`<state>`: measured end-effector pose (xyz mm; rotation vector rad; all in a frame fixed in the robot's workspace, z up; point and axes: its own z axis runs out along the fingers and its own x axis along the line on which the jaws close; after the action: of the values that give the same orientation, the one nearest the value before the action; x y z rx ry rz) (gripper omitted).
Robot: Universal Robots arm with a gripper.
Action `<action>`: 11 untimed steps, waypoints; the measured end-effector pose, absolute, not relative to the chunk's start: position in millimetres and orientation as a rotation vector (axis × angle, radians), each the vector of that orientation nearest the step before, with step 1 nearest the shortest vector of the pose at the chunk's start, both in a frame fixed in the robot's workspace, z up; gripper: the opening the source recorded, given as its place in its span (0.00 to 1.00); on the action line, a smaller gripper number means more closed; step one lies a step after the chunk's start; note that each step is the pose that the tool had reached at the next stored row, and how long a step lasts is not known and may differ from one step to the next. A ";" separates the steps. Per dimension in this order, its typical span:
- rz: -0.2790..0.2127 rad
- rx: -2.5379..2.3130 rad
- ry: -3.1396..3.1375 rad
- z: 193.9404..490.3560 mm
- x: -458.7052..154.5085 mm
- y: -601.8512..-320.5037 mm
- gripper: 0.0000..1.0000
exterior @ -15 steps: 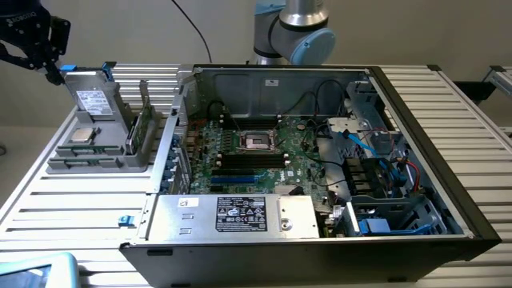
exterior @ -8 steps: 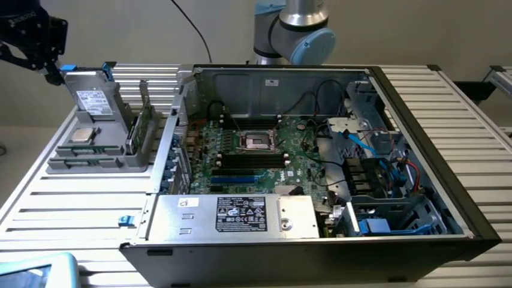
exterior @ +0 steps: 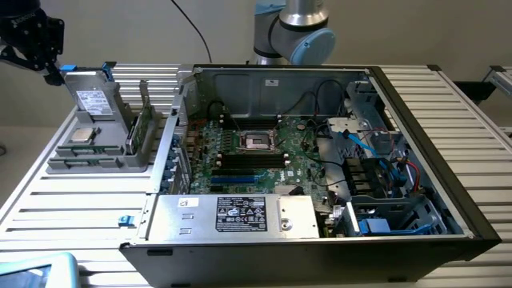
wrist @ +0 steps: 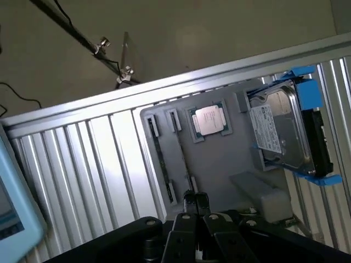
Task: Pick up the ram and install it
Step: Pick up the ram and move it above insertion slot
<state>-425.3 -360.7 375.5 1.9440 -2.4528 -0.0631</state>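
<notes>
Two ram sticks stand on edge in the narrow slots of the grey holder tray (exterior: 60,167). One ram stick (exterior: 83,151) shows as a green strip, and in the wrist view it is a thin dark line (wrist: 184,156). My black gripper (exterior: 53,73) hangs at the exterior view's far upper left, above and behind the tray. In the wrist view the gripper (wrist: 195,201) sits over the end of the ram slots with its fingertips (wrist: 189,200) pressed together and nothing between them. The open computer case (exterior: 416,150) holds the motherboard with black ram slots (exterior: 252,161).
On the tray also sit a silver processor chip (wrist: 209,120), a hard drive in a blue bracket (wrist: 285,131) and an upright green expansion card (exterior: 141,129). A power supply (exterior: 232,215) fills the case's front. Ribbed metal table (exterior: 72,204) surrounds everything. A light-blue object (exterior: 36,271) lies at the front corner.
</notes>
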 end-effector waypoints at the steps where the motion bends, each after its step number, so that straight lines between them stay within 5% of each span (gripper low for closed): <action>1: -0.063 1.966 -2.434 375.4 -425.4 -360.7 0.11; 11: -0.061 2.177 -2.243 374.7 -425.4 -360.7 0.11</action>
<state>-425.4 -360.7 374.7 2.1769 -2.2430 -0.0610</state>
